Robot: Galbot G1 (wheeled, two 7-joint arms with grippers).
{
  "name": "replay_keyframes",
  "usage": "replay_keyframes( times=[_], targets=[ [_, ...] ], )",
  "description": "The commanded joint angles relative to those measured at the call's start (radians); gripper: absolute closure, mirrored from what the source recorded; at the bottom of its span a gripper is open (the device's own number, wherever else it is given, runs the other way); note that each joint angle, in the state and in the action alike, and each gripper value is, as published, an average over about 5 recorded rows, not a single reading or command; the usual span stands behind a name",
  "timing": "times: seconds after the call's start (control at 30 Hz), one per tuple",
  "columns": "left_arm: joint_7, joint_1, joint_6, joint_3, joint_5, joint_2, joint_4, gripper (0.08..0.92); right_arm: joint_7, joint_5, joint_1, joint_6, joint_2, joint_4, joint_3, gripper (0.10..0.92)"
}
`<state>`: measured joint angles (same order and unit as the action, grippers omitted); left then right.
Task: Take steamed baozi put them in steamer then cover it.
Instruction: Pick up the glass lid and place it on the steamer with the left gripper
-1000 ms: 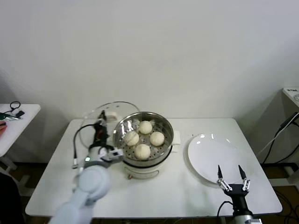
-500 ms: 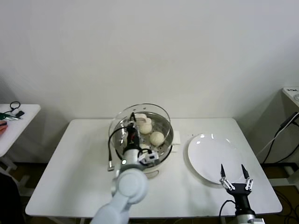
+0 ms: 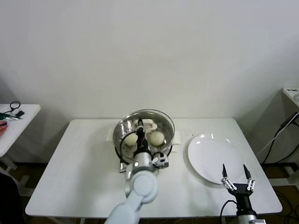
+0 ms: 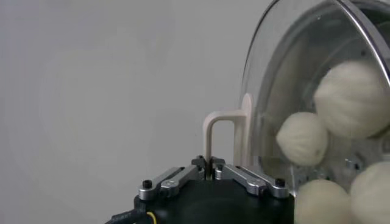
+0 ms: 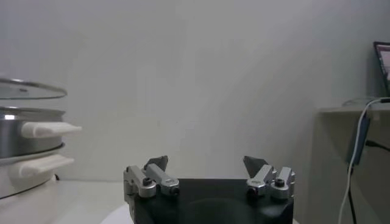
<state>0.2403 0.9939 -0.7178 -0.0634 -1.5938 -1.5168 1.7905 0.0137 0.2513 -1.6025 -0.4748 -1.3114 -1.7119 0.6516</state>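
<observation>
At the white table's (image 3: 70, 177) near edge, the right gripper (image 3: 238, 174) is idling with jaws spread wide and empty beside the flat round white plate (image 3: 210, 156). Farther back, the left gripper (image 4: 210, 172) is pinching the cream handle of the clear glass cover (image 3: 154, 115) above the shiny steel steamer (image 3: 122, 135), round cream-white baozi (image 3: 157, 137) showing underneath.

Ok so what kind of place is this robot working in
Probably a lab or test room set up as a kitchen task, not a real kitchen: a plain white table against a bare wall, holding only an electric steamer and a white plate.
</observation>
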Motion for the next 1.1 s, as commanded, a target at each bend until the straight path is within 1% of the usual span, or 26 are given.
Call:
replay_keyframes(
  times=[0.03,0.43,1.1],
  targets=[
    [-0.037,0.007,0.013,-0.011,-0.029,-0.015,-0.054,0.858,0.003,0.002,-0.001,-0.008,-0.003,-0.001,0.003,0.203],
    [-0.052,0.005,0.025,0.01,-0.017,0.007,-0.061,0.858,0.002,0.011,-0.008,-0.016,-0.007,-0.006,0.009,0.203],
    [-0.048,0.008,0.031,0.006,0.029,0.013,-0.054,0.852,-0.002,0.008,-0.01,-0.026,-0.009,-0.003,0.003,0.203]
  ],
)
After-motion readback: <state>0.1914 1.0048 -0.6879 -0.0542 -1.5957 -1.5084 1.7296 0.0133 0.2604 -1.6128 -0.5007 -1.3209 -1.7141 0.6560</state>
